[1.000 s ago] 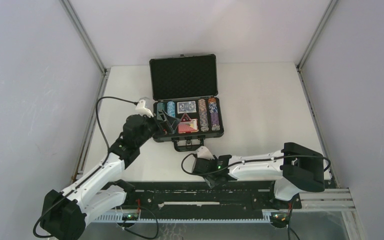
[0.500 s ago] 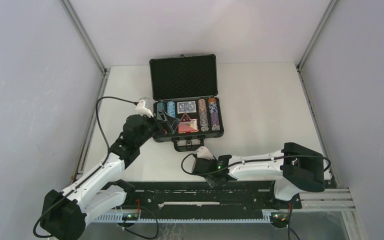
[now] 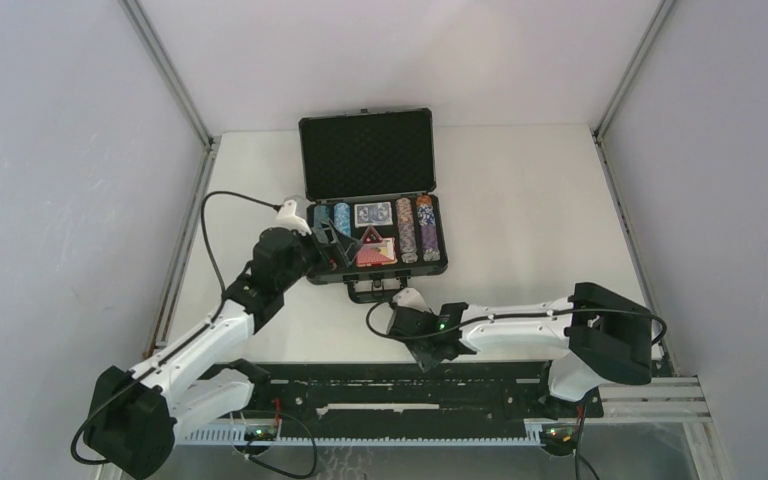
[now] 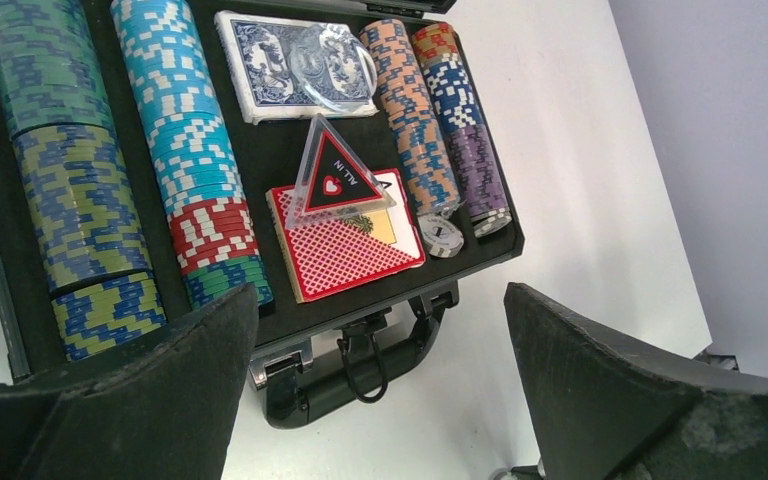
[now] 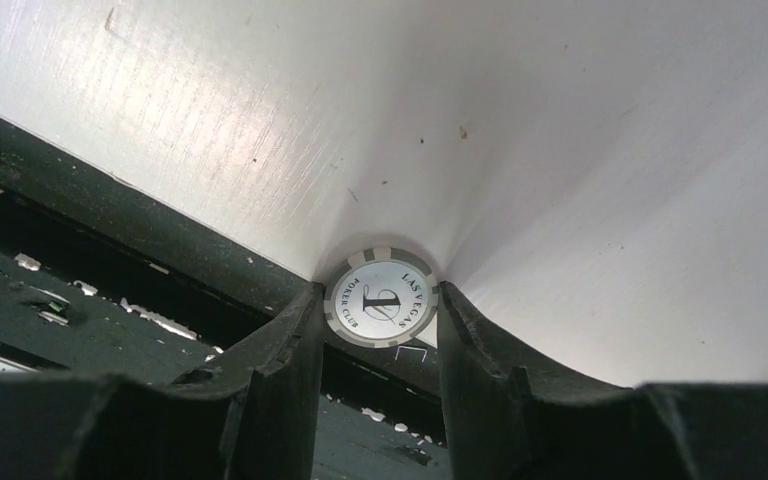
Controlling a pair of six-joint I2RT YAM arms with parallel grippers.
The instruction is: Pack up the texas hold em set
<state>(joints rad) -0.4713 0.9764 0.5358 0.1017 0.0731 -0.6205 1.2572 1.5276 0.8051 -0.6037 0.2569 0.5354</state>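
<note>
Right gripper (image 5: 380, 312) clamped across stray white chip (image 5: 381, 300) at tabletop (image 3: 520, 200) near edge, likely for carrying to case (image 3: 368, 155). Open case sits mid-tabletop, toward far edge. Left gripper (image 4: 375, 300) spread wide, empty, above case's near-left corner.

The briefcase (image 4: 490, 255) lid is cut off in the left wrist view, where a left gripper (image 4: 378, 298) finger (image 4: 150, 400) hides the near end of the green-blue chip row (image 4: 65, 190). From above, the white poker chip (image 5: 381, 304) in the right gripper (image 5: 378, 292) is too small to make out.
</note>
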